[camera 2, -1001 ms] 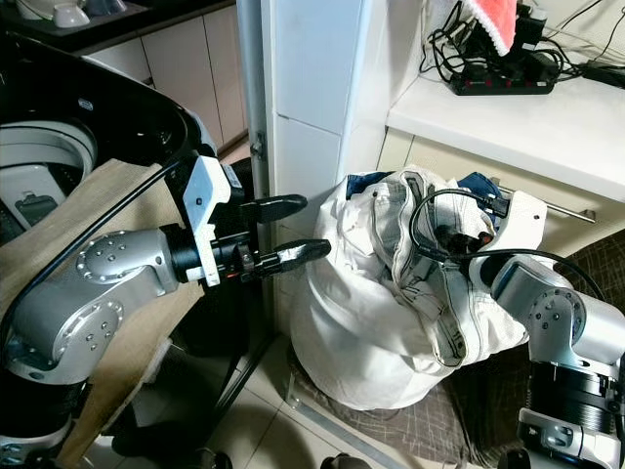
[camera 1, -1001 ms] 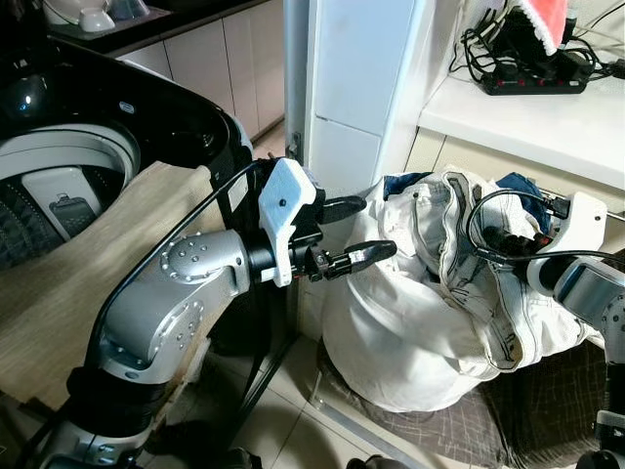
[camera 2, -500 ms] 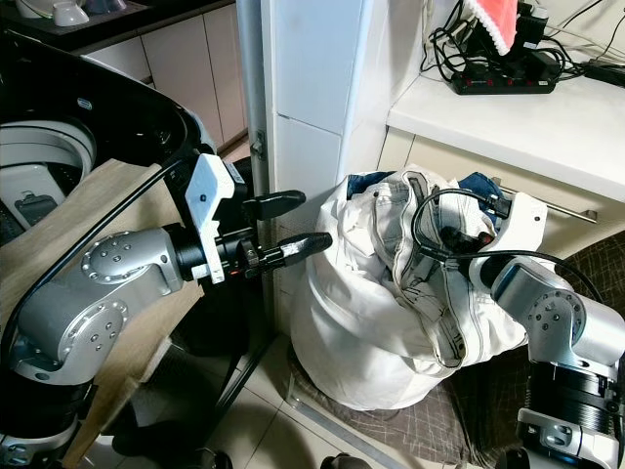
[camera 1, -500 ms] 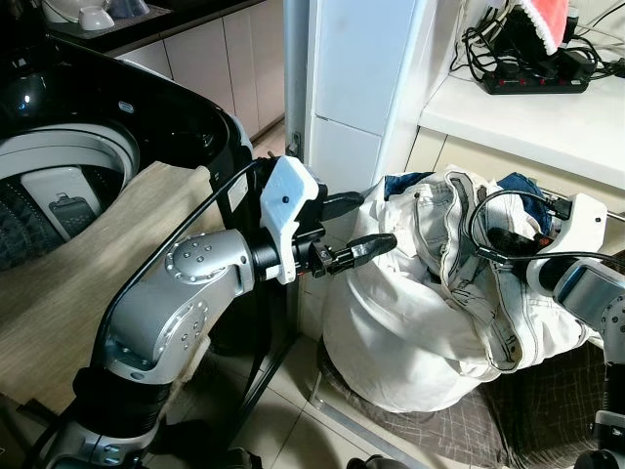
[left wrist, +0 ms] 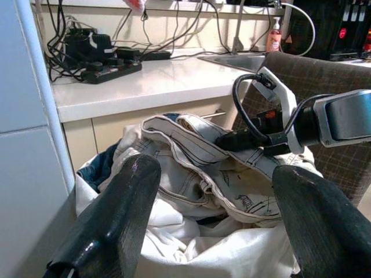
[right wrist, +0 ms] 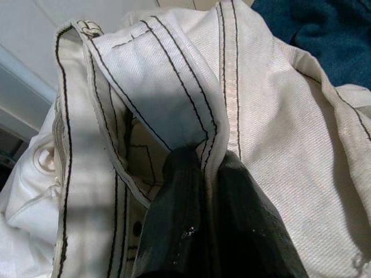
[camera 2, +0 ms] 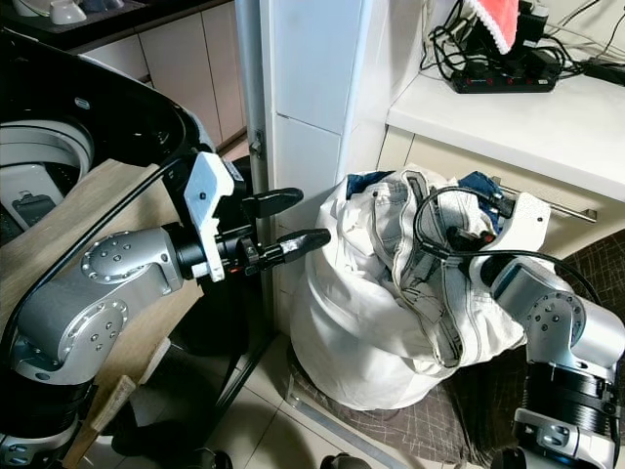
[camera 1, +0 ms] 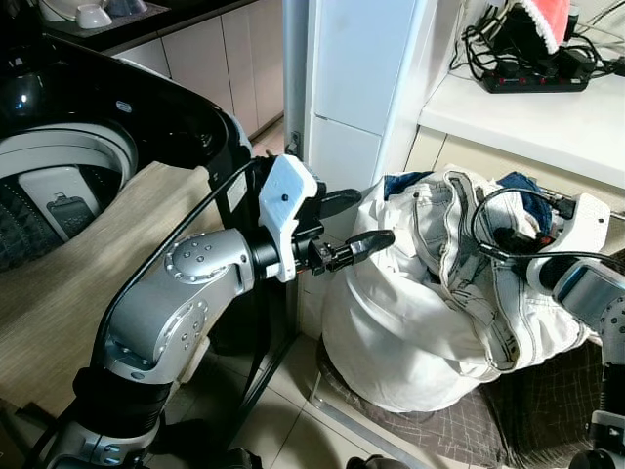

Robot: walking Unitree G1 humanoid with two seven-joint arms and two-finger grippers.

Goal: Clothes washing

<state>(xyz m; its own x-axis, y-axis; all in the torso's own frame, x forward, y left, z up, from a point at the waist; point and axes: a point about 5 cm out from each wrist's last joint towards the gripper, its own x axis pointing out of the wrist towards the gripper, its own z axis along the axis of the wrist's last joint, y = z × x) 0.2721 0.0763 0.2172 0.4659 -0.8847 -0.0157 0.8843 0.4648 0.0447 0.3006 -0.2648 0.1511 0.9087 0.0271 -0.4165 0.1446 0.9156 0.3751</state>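
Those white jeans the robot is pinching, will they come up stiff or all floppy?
Probably floppy: the white jeans already fold and drape over the laundry bag. The right gripper pinches one seam, so the rest likely dangles. Denim looks thick, so fairly heavy.

Right gripper [right wrist: 206, 165]: jaws closed together, pinching a fold of white jeans [right wrist: 174, 75] at a seam with dark double stitching. Waistband with a button [right wrist: 43, 159] runs alongside. Dark blue cloth [right wrist: 324, 29] lies just beyond the jeans.
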